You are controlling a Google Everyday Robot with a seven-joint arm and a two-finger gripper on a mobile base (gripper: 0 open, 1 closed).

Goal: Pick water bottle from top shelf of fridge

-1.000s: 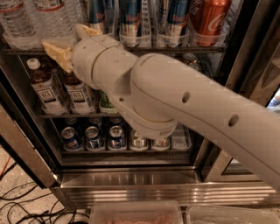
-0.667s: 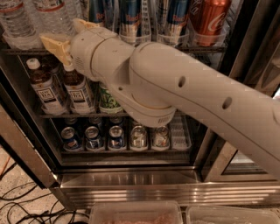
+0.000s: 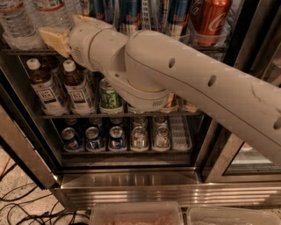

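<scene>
Two clear ribbed water bottles stand at the left end of the top shelf (image 3: 26, 52): one (image 3: 16, 22) at the far left, one (image 3: 53, 12) beside it. My gripper (image 3: 59, 27) is at the front of that shelf, its tan fingers (image 3: 52, 40) spread and empty. One finger is low in front of the right bottle's base, the other at that bottle's right side. My white arm crosses the fridge (image 3: 131, 182) from the right and hides much of the middle rack.
Blue-silver cans (image 3: 131, 13) and a red cola can (image 3: 210, 17) stand on the top shelf to the right. Brown tea bottles (image 3: 77, 88) and a green can (image 3: 109, 96) are below, short cans (image 3: 116, 137) lower still. Cables lie on the floor (image 3: 17, 206).
My arm has shifted a little, keeping the gripper at the base of the water bottles on the top shelf.
</scene>
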